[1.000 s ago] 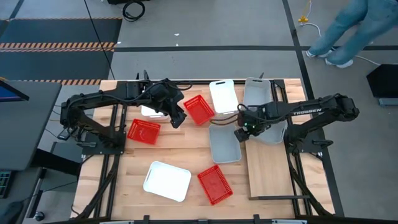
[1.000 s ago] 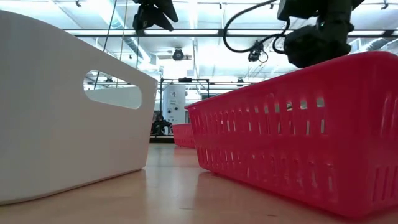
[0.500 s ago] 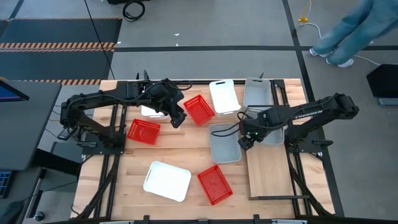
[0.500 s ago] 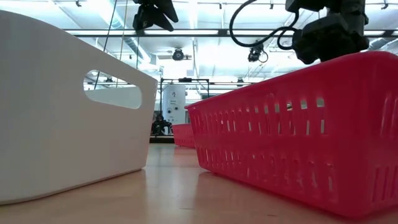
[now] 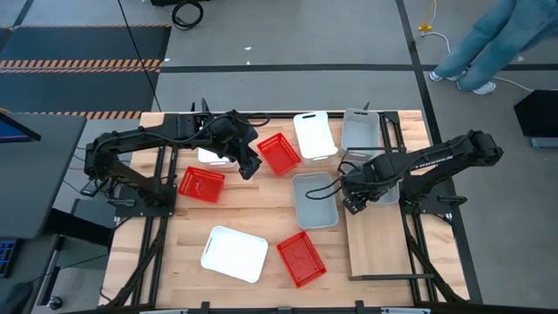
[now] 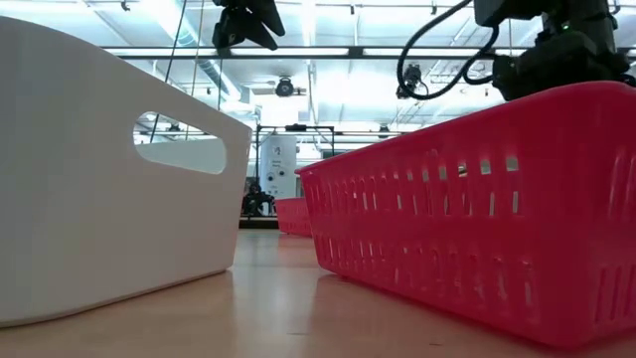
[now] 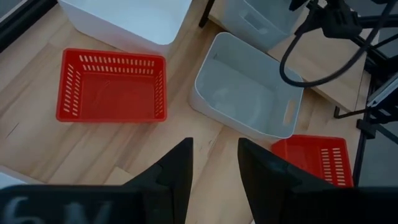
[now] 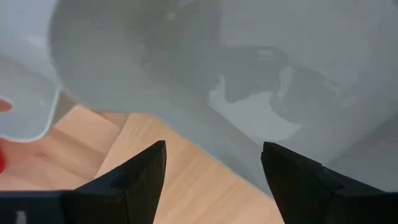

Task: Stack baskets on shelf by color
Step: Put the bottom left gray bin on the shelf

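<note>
Seen from above, the right gripper (image 5: 351, 202) is hovering with its two fingers spread wide and nothing between them, just off the three o'clock wall of a light grey basket (image 5: 315, 200) lying near the table's centre. In its own wrist view the grey basket on the shelf is filling most of the picture, with bare wood showing between the dark fingers (image 8: 140, 177). The shelf (image 5: 377, 249), a pale narrow panel, is lying along the table's three o'clock side; a second grey basket (image 5: 385, 181) is sitting near its twelve o'clock end under the right arm, and a third (image 5: 360, 131) is beyond it. The right gripper is moving away from the central grey basket, along the near side of the one on the shelf; to take a basket well, one finger would be going inside the wall and one outside, low enough for a firm pinch before lifting. Room is tight there: the basket's wall, the shelf's edge and the neighbouring grey basket are all close together. The left gripper (image 5: 248, 166) is waiting at about eleven o'clock, fingers parted and holding nothing, just beside a red basket (image 5: 279, 153). White baskets (image 5: 314, 134) and further red ones (image 5: 301, 258) are scattered over the butcher-block table, so a lifted basket would need height to clear them.
</note>
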You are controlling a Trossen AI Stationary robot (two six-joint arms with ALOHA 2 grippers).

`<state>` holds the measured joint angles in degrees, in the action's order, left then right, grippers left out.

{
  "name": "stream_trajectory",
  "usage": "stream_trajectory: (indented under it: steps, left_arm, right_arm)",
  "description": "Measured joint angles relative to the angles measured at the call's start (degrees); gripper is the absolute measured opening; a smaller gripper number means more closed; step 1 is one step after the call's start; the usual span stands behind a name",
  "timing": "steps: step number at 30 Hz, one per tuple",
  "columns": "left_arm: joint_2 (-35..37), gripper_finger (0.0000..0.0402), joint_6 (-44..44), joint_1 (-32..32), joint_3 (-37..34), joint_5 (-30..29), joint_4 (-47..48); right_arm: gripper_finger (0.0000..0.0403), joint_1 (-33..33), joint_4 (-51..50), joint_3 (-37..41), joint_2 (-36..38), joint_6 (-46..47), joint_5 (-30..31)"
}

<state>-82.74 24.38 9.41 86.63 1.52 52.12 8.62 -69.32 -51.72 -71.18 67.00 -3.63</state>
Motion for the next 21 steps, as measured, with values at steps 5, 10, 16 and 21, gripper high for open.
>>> stream_trajectory:
  steps: [5,10,16,21]
  left_arm:
    - [0.0,0.0133,-0.1,0.0,0.0,0.0,0.0]
    - [0.0,0.0133,0.0,0.0,0.0,0.0,0.0]
    - [0.0,0.0133,0.0,0.0,0.0,0.0,0.0]
    - [0.0,0.0133,0.5,0.0,0.0,-0.7,-0.4]
  right_arm:
    - [0.0259,0.0,-2.1,-0.1,0.0,0.4,-1.0]
    - [0.0249,0.4,-5.5,-4.5,0.3,-1.5,-0.6]
    - [0.0244,3.4,-10.5,-9.0,0.4,-2.1,-0.4]
    - [0.0244,6.1,-19.7,-8.2,0.4,4.6,5.7]
